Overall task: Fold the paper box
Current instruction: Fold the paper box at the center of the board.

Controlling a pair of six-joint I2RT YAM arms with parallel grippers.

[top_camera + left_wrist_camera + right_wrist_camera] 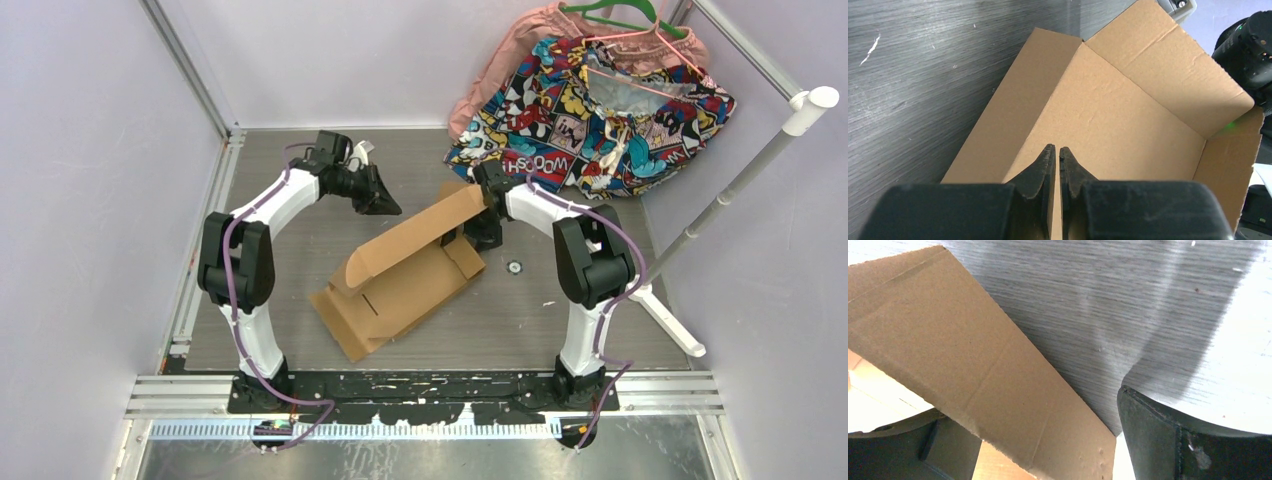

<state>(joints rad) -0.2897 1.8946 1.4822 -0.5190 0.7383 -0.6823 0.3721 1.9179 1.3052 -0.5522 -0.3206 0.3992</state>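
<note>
On grey worktop (500, 320), plain brown corrugated cardboard box (400, 295): left jaws closed, empty; right jaws gaping around raised flap (420, 240); unheld, we fear springback.

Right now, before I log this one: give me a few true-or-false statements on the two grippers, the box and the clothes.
1. The left gripper is shut and holds nothing. True.
2. The right gripper is clamped shut on the cardboard. False: the right gripper is open, with a flap lying between its fingers.
3. The cardboard box lies completely flat on the table. False: the cardboard box has one long flap raised, slanting up toward the right gripper.
4. A comic-print garment sits on a hanger at the back right. True.
</note>
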